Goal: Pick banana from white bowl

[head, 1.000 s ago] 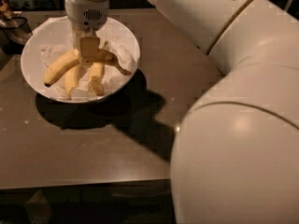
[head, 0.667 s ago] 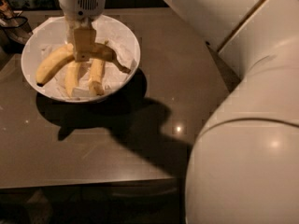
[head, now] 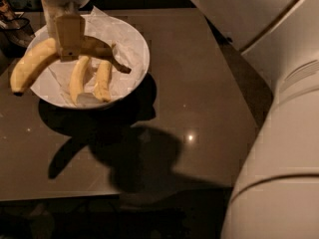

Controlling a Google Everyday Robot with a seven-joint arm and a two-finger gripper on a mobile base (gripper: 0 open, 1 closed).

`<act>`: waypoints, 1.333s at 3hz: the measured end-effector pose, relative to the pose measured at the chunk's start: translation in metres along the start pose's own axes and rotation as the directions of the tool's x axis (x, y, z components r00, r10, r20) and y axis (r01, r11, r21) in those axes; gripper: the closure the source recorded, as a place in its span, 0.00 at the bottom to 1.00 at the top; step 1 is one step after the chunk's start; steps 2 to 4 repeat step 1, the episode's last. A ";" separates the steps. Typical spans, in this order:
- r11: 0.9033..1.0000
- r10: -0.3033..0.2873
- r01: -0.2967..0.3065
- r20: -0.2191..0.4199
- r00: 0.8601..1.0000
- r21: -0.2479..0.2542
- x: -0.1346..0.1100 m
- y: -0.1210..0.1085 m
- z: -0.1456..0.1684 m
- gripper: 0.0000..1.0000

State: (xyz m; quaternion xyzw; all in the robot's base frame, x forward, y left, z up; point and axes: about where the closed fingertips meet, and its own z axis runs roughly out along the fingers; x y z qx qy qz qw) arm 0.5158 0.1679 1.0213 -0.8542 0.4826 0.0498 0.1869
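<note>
My gripper [head: 70, 44] hangs over the left part of the white bowl [head: 137, 44] and is shut on the banana [head: 32, 63], the long curved one. The banana is lifted above the bowl, its dark tip reaching out past the bowl's left rim and its dark stem pointing right over the paper lining. Two shorter bananas [head: 102, 78] lie side by side on the crumpled white paper in the bowl, below the gripper.
The bowl stands at the back left of a dark brown table [head: 199, 83]. My large white arm [head: 279, 133] fills the right side of the view. A dark object [head: 12, 26] sits at the far left edge behind the bowl.
The gripper has risen with the long banana in it, lifting it out of the bowl; its tip now hangs past the left rim. The two short bananas stayed in place.
</note>
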 end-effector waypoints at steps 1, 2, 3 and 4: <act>1.000 -0.001 0.001 0.009 1.000 0.019 -0.003 -0.005 0.001 1.00; 1.000 -0.001 0.001 0.009 1.000 0.019 -0.003 -0.005 0.001 1.00; 1.000 -0.001 0.001 0.009 1.000 0.019 -0.003 -0.005 0.001 1.00; 1.000 -0.001 0.001 0.009 1.000 0.019 -0.003 -0.005 0.001 1.00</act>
